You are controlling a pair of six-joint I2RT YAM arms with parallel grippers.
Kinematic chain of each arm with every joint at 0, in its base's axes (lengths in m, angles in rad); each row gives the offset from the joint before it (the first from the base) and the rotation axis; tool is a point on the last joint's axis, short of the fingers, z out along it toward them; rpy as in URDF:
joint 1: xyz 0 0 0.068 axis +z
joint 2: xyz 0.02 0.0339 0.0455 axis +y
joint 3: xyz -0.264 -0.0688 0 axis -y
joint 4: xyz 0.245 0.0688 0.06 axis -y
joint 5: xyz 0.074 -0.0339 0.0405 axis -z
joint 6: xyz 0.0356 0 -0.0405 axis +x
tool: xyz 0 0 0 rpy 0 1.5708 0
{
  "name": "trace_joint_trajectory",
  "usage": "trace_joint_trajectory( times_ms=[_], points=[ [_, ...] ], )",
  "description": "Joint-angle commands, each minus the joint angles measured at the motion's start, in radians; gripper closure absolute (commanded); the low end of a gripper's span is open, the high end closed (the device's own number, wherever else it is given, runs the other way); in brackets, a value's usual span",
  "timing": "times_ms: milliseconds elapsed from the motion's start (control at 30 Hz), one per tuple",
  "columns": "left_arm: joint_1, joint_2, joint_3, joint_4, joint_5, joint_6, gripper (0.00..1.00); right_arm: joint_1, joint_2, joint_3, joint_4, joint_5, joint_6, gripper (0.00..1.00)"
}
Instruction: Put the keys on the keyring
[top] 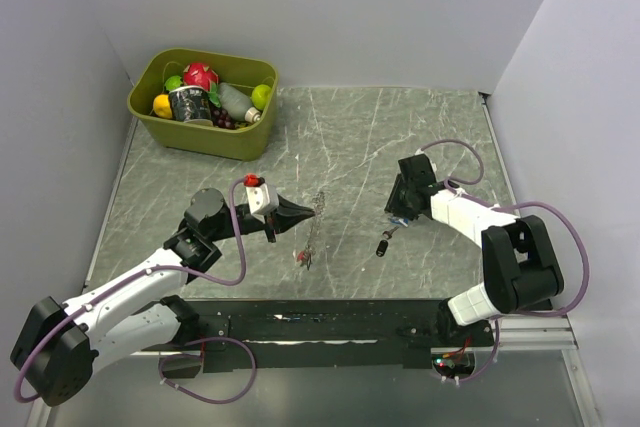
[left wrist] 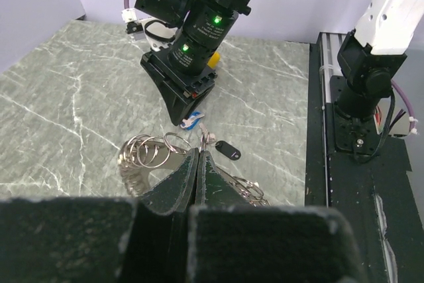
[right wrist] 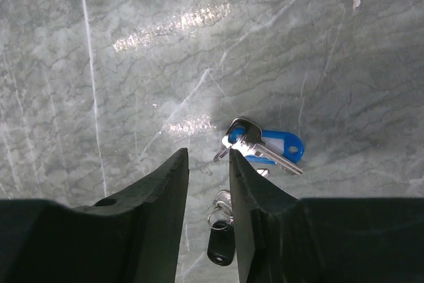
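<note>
The right fingers (right wrist: 165,197), dark wedges slightly parted with nothing between them, hang low over a blue-headed key (right wrist: 275,147) lying flat on the table (right wrist: 99,44), just beside one fingertip. A black-headed key (right wrist: 222,244) lies close by. Across the table the left fingers (left wrist: 179,187) are pressed shut on a cluster of thin wire keyrings (left wrist: 149,152), holding it above the table. A red-tagged item hangs at the end of the keyrings. The step in hand appears to be picking up the blue key. That calls for a low, exact pinch on flat steel and slick plastic against glossy, veined green stone.
</note>
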Motion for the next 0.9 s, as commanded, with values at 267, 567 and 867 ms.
trace_joint_trajectory(
  times_ms=[267,567,867],
  points=[
    [-0.006,-0.015,-0.007,0.087,0.026,0.043,0.99,-0.006,0.062,0.024,0.008,0.019,0.026,0.73],
    [-0.008,-0.019,-0.01,0.079,0.02,0.047,0.99,-0.005,0.03,-0.002,0.017,0.033,0.025,1.0],
    [-0.011,-0.013,-0.009,0.076,0.017,0.042,0.99,-0.002,-0.05,-0.042,0.054,0.005,-0.041,1.0]
  ],
)
